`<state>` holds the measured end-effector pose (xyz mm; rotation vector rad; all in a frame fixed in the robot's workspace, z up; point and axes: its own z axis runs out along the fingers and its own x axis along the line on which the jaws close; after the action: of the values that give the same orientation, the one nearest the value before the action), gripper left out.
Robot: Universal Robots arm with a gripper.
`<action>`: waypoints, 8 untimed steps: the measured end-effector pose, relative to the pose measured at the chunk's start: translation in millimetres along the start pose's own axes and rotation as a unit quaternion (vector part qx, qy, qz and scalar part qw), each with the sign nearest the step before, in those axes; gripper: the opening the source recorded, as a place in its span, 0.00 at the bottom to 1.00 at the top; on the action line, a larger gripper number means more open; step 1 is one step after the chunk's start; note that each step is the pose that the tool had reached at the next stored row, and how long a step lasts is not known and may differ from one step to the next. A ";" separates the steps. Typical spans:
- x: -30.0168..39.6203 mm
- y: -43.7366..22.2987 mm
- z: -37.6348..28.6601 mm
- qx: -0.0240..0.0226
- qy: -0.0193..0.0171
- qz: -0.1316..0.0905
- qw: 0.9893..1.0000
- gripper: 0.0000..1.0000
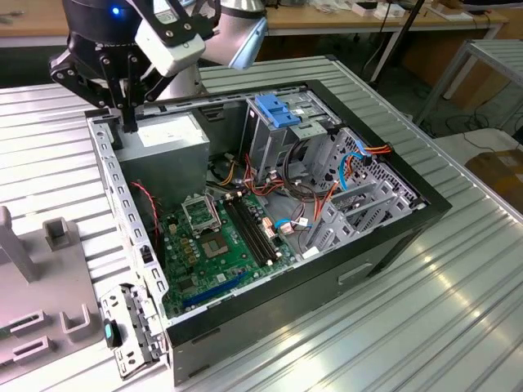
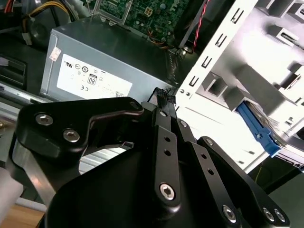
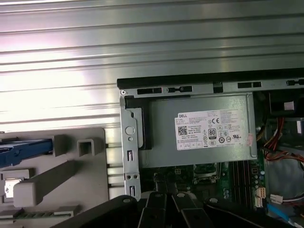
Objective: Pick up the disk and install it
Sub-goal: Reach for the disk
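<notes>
One pincer (image 1: 127, 121), drawn narrow and holding nothing, is hovering over the power supply (image 1: 167, 135) in the computer case (image 1: 372, 261); the disk (image 3: 23, 150) is lying on the grey fixture (image 3: 90, 187).

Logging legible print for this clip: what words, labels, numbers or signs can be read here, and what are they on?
White label on the power supply: a logo, barcodes and certification marks; the fine print is too small to read.
Small sticker at the power supply's edge: too blurred to read.
Motherboard markings: too small to read.
Nothing can be quoted with confidence.
</notes>
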<state>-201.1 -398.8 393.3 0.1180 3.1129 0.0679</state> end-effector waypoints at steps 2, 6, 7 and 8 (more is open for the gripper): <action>5.3 -0.4 -0.1 0.000 0.000 0.000 1.000 0.11; 13.7 -1.0 -0.4 0.000 0.000 0.000 1.000 0.11; 15.4 -1.2 -0.4 0.000 0.000 0.000 1.000 0.11; 19.3 -1.4 -0.5 0.000 0.000 0.000 1.000 0.11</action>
<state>-220.5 -398.8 393.3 0.1180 3.1128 0.0679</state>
